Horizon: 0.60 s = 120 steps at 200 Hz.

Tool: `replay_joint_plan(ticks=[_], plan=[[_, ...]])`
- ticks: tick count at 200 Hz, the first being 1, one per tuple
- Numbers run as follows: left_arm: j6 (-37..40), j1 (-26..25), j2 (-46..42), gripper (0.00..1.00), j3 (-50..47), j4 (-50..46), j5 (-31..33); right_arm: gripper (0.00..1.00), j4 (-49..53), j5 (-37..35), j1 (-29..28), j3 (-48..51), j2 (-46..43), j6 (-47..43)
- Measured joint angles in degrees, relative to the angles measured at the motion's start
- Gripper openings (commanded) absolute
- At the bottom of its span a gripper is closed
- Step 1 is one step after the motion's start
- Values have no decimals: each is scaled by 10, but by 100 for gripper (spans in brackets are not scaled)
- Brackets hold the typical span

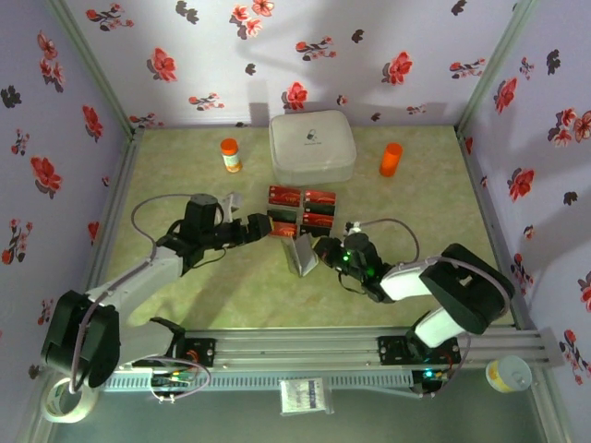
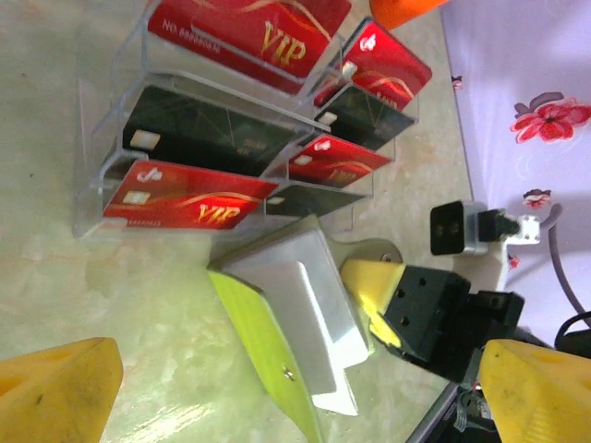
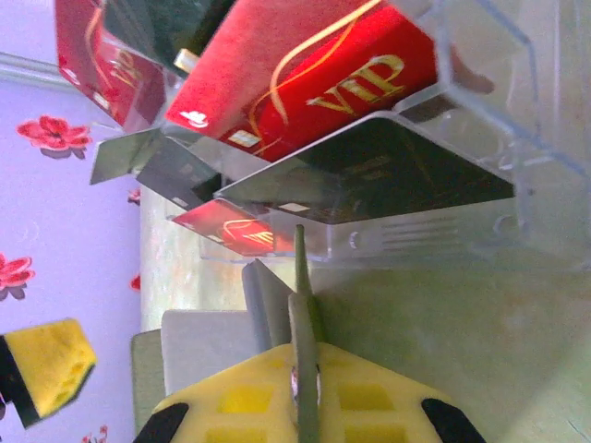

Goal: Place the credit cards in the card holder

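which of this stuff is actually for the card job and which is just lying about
For the job: credit cards in their clear rack; card holder, gripped by the shut right claw.
Lying about: white case; orange and white bottle; orange cylinder; tape roll.

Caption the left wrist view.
Open left gripper faces red and black credit cards in a clear rack; right gripper pinches the card holder.
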<state>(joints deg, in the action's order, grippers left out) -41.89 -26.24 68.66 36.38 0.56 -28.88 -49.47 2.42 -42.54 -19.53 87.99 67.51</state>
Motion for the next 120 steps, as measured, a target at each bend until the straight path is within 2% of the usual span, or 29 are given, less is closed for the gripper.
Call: replay_joint_plan(ticks=[70, 120], plan=[[9, -3, -4, 100, 4, -36, 29, 0, -61, -14, -2, -3, 28, 2], [27, -71, -37, 100, 26, -113, 119, 0, -72, -29, -38, 31, 6, 7]])
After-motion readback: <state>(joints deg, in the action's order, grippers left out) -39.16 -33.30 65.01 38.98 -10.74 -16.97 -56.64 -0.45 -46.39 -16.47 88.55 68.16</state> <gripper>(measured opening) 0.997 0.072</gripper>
